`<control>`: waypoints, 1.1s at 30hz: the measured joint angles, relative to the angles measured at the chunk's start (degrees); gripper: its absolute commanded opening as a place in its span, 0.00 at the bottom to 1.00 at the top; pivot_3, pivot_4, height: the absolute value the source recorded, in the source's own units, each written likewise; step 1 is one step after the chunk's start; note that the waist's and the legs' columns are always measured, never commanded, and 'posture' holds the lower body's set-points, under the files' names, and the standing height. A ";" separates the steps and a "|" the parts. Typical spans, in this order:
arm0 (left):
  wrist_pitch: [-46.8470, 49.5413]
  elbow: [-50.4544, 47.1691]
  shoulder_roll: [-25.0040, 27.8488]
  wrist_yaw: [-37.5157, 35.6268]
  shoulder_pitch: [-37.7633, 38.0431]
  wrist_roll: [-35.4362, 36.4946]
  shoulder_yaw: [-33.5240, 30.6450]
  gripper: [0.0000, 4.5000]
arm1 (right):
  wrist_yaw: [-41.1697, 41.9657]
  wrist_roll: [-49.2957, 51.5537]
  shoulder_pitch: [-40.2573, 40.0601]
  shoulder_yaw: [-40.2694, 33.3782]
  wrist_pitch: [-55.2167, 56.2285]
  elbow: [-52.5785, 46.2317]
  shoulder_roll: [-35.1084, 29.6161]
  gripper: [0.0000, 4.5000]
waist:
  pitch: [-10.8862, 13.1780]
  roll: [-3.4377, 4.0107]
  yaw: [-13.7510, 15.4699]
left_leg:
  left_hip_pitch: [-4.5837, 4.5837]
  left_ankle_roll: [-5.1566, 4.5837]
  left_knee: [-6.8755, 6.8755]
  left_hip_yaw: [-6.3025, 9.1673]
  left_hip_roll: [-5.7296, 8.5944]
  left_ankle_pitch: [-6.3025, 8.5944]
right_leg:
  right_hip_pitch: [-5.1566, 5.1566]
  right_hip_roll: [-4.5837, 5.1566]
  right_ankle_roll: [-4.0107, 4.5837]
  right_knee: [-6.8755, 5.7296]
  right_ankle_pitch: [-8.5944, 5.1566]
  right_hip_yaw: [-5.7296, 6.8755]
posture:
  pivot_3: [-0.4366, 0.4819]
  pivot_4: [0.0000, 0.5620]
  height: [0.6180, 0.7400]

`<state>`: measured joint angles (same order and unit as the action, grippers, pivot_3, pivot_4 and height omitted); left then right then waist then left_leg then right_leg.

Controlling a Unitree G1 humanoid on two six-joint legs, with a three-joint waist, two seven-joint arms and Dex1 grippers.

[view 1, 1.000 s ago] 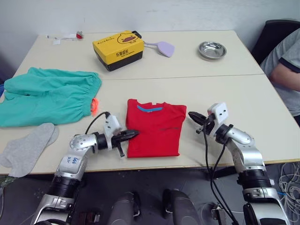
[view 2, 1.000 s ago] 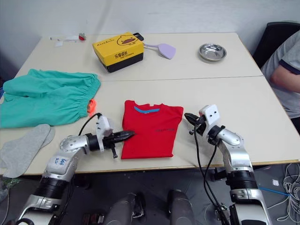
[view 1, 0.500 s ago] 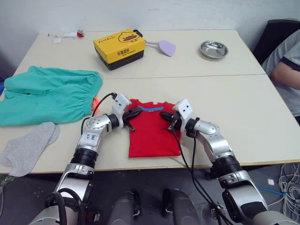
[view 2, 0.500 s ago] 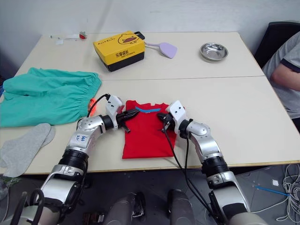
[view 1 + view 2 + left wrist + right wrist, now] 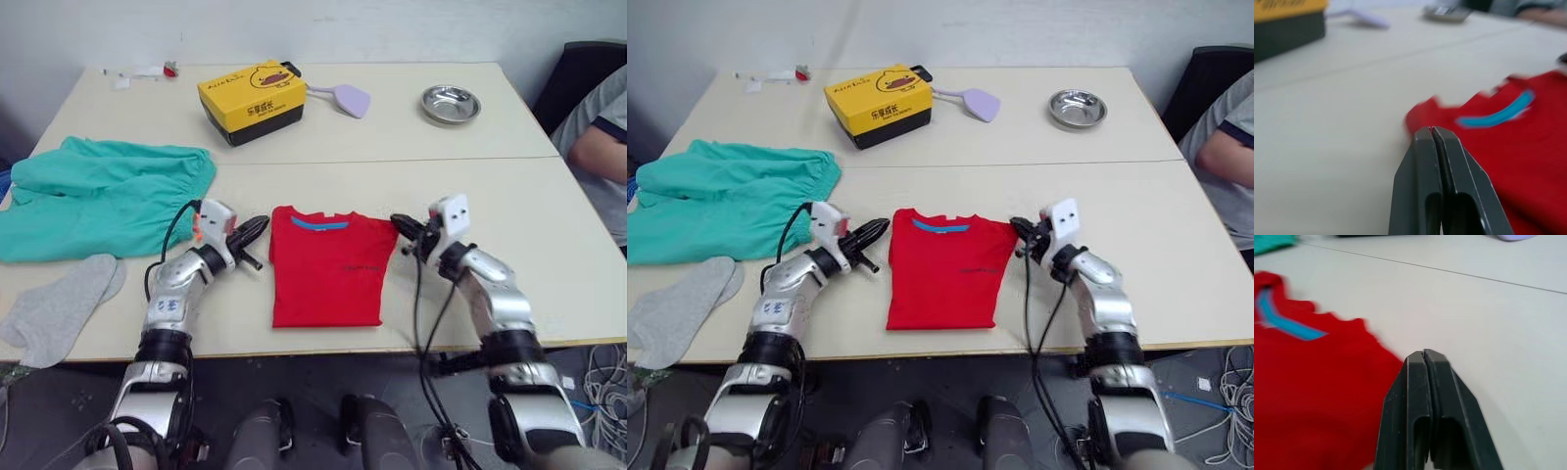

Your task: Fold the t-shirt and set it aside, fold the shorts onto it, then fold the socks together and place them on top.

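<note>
1. The bright red short-sleeved cloth t-shirt (image 5: 327, 265) lies folded into a neat rectangle near the front edge of the pale wooden table (image 5: 549, 225), its blue collar strip facing up.
2. The left gripper (image 5: 257, 226) sits just beside the shirt's upper left corner, its two black fingers pressed together on nothing.
3. The right gripper (image 5: 400, 224) is at the shirt's upper right corner, fingers likewise pinched together and empty.
4. The teal-green cloth shorts (image 5: 103, 196) lie spread out to the robot's left, well apart from the shirt.
5. The light grey soft socks (image 5: 57, 308) rest in front of the shorts, by the table's front left edge.
6. A yellow and black box (image 5: 250, 101), a lilac spatula (image 5: 340, 96) and a small metal bowl (image 5: 451, 103) stand on the far side of the table.
</note>
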<state>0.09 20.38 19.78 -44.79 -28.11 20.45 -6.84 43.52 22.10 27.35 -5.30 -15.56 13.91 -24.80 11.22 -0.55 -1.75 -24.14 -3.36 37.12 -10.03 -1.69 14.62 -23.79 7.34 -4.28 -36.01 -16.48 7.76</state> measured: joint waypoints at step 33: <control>9.29 -26.31 21.49 -24.84 15.76 8.86 -1.44 1.00 | -20.18 16.17 7.85 -0.67 -70.96 -20.11 6.09 0.06 | -0.25 -0.39 -1.36 | 0.07 0.75 -0.61 0.00 -0.08 0.07 | -0.31 -0.07 0.33 0.15 -0.16 -0.04 | 0.48 0.27 1.00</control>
<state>9.38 -5.93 41.28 -69.63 -12.35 29.31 -8.28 23.34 38.27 35.20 -5.97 -86.52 -6.21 -18.71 10.98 -0.93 -3.10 -24.08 -2.61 36.51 -10.03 -1.77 14.69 -24.10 7.28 -3.95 -35.85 -16.64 7.72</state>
